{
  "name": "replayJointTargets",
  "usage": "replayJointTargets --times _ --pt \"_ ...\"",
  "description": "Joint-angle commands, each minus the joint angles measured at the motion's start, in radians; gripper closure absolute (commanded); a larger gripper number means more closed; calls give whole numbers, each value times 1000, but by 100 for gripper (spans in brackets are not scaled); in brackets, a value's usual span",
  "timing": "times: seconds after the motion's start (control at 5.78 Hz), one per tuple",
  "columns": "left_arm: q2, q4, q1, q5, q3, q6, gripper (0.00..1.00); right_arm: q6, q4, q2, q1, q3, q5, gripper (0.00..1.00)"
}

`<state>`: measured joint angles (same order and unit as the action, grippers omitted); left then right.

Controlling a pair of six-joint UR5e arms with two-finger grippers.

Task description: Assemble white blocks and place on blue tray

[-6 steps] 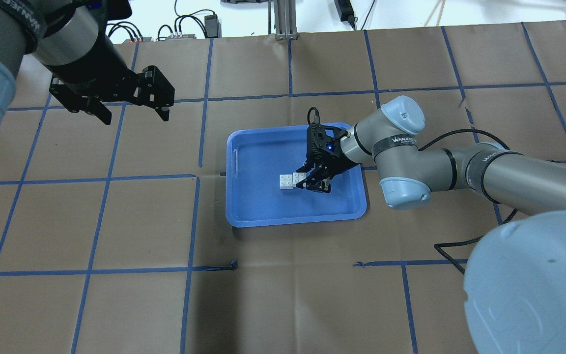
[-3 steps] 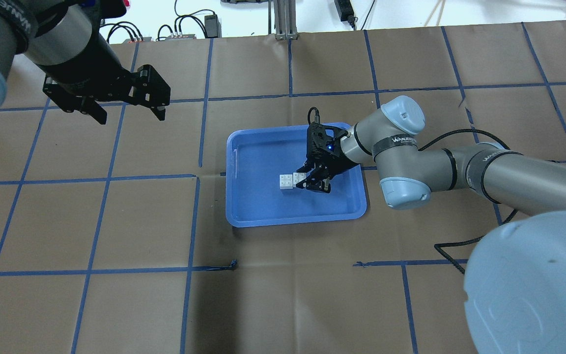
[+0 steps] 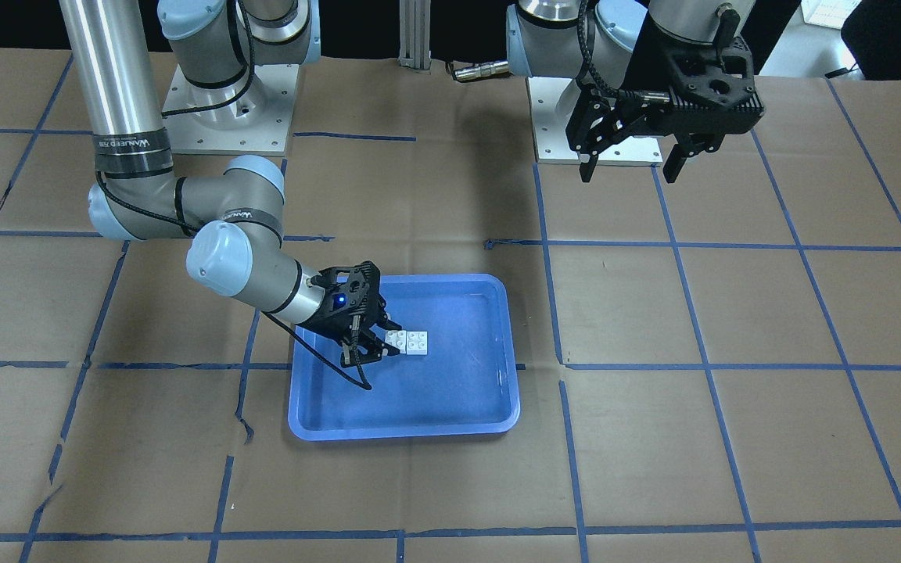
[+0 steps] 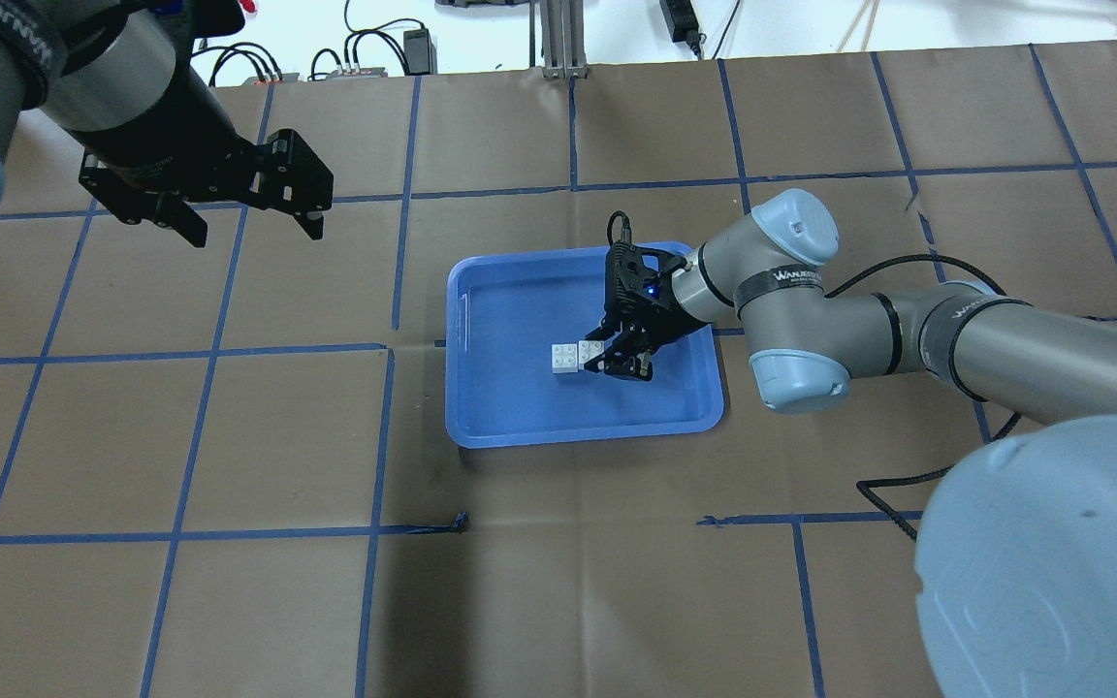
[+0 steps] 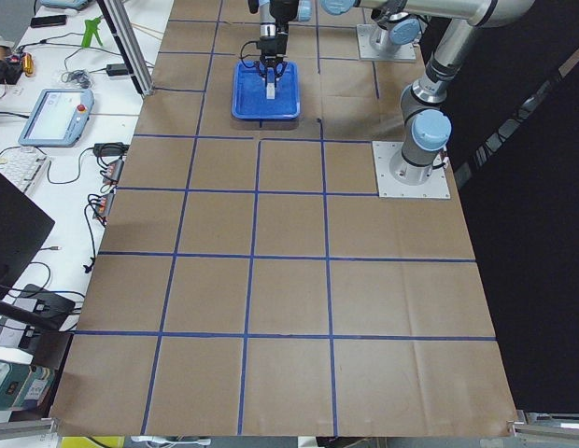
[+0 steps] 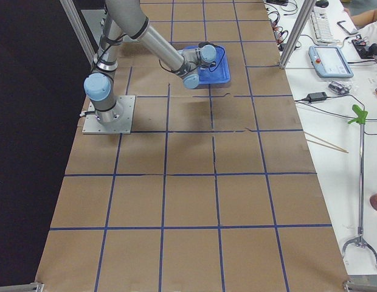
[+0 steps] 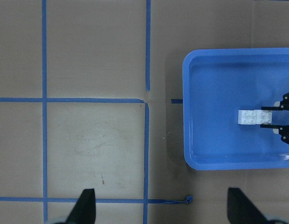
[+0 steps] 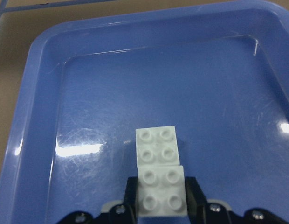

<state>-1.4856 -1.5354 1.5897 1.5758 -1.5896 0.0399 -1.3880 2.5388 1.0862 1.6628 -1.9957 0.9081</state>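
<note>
Two white blocks (image 4: 568, 358) are joined end to end and rest inside the blue tray (image 4: 520, 417). They also show in the front view (image 3: 413, 342) and the left wrist view (image 7: 249, 116). My right gripper (image 4: 599, 357) reaches into the tray from the right, shut on the nearer block. In the right wrist view its pads press both sides of that block (image 8: 161, 191), and the other block (image 8: 157, 147) sticks out ahead. My left gripper (image 4: 256, 233) is open and empty, high over the table at far left.
The blue tray (image 3: 419, 407) lies mid-table on brown paper with blue tape lines. The right arm's black cable (image 4: 908, 475) trails across the table at right. Cables and power bricks (image 4: 365, 58) lie beyond the far edge.
My left gripper has drifted a little to the left and away from the tray. The right gripper and the blocks have not moved.
</note>
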Motion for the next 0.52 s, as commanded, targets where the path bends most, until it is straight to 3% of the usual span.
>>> replayJointTargets --times 0.0,0.35 --pt "4 0 1 9 0 0 1 3 0 0 0 0 0 54" --pt "4 1 0 4 -1 0 1 3 -2 1 0 0 0 52"
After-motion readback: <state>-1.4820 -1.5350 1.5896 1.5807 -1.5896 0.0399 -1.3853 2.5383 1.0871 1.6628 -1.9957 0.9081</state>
